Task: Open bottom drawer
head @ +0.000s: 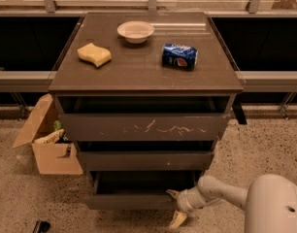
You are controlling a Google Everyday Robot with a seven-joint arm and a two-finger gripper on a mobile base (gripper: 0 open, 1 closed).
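Observation:
The bottom drawer is the lowest and shortest of three dark grey-brown fronts. It stands pulled out a little, with a dark gap showing behind its plain front. My gripper is at the right end of that front, low near the floor. Its fingers are spread apart: one fingertip lies at the front's top edge and the other points down in front of it, below its bottom edge. The white arm reaches in from the lower right.
The top drawer has white scratches; the middle drawer sits below it. On the cabinet top lie a yellow sponge, a white bowl and a blue can. An open cardboard box stands on the floor at the left.

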